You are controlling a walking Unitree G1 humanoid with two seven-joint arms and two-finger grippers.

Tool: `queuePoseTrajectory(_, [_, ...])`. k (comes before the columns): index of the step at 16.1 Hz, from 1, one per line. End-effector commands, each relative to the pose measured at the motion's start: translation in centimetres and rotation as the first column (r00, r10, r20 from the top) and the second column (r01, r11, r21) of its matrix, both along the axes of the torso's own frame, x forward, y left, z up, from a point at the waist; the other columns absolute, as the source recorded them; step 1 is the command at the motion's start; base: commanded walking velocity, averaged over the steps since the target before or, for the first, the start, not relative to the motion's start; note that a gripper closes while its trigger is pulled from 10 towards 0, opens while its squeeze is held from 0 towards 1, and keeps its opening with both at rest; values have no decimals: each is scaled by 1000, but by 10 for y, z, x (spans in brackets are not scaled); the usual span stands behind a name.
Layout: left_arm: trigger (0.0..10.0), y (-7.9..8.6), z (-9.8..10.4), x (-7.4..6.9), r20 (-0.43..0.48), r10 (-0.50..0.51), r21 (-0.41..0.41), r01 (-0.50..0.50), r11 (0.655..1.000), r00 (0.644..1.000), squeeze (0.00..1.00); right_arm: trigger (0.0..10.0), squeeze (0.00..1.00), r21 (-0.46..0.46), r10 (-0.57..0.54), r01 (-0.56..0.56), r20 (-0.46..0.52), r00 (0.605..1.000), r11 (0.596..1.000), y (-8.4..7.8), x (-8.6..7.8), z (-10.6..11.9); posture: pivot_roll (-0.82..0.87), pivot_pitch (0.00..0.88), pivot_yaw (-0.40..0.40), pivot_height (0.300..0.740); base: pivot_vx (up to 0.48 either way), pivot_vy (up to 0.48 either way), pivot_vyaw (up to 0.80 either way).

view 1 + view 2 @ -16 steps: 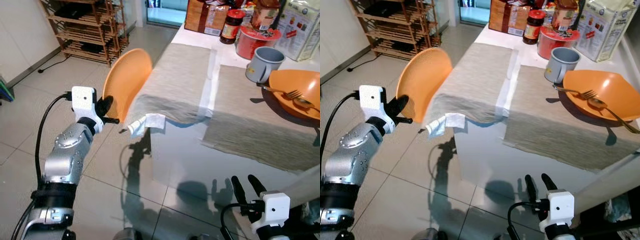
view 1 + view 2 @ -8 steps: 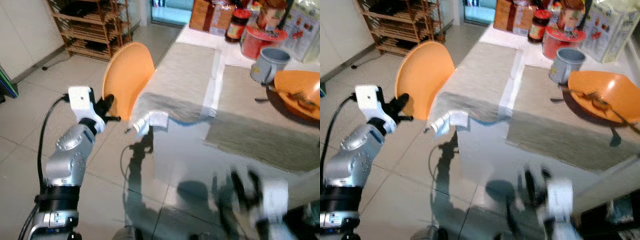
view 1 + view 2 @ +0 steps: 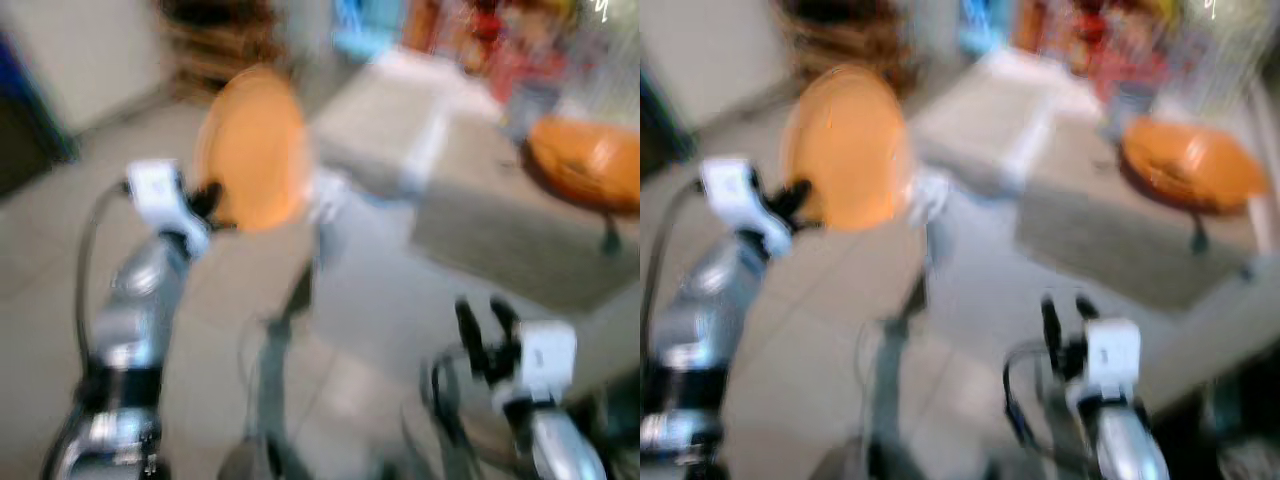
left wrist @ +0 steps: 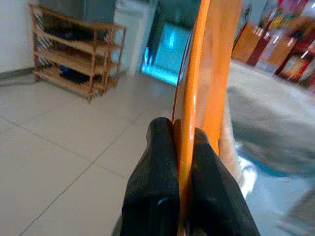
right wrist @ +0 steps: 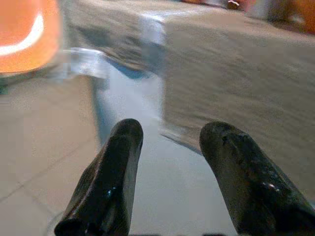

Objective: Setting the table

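Observation:
My left gripper [image 3: 205,200] is shut on the rim of an orange plate [image 3: 250,150], held on edge in the air to the left of the table [image 3: 400,270]. In the left wrist view both black fingers [image 4: 152,182] pinch the orange plate [image 4: 206,73] edge-on. My right gripper [image 3: 485,325] stands open low in front of the table, with nothing between its fingers [image 5: 113,182]. A second orange plate [image 3: 585,165] with cutlery lies on a grey placemat [image 3: 500,230] at the table's right. Both eye views are blurred.
Another grey placemat [image 3: 390,130] covers the table's left part, with a crumpled white thing [image 3: 325,190] at its corner. A mug, jars and boxes [image 3: 500,50] crowd the far edge. A wooden rack [image 4: 74,59] stands on the tiled floor [image 3: 60,270] at the far left.
The whole picture has shifted and blurred, so the camera is moving. The right gripper shows higher in the eye views. The left gripper still holds the plate.

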State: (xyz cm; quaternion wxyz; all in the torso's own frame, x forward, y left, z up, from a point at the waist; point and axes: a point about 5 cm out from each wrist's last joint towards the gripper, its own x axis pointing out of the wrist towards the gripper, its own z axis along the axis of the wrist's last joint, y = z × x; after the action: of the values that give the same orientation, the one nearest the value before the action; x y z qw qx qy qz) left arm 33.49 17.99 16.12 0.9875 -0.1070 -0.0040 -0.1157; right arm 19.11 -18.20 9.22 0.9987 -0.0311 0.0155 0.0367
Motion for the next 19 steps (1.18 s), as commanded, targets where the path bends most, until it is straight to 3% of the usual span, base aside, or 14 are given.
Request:
queuePoseTrajectory(1, [0, -12, 19, 2, 84, -63, 0, 63, 998, 994, 0, 10000, 0, -10, -4, 4, 0, 1000, 1000, -1, 2, 4, -66, 53, 27, 740, 0, 0, -769])
queuePoseTrajectory(5, [0, -17, 20, 1, 95, -88, 2, 88, 996, 992, 0, 10000, 0, -14, -10, 10, -4, 1000, 1000, -2, 2, 4, -69, 60, 26, 740, 0, 0, -763])
queuePoseTrajectory(13, [0, -37, 17, -11, 111, -170, -24, 173, 985, 979, 0, 10000, 0, -18, -29, 28, -46, 999, 999, -3, 6, -1, -73, 65, 25, 740, 0, -473, -67])
queuePoseTrajectory(19, [0, -42, 16, -12, 118, -191, 6, 192, 981, 974, 0, 10000, 0, -31, -25, 25, -4, 1000, 999, -1, 9, 5, -73, 49, 30, 740, 0, -463, -205])
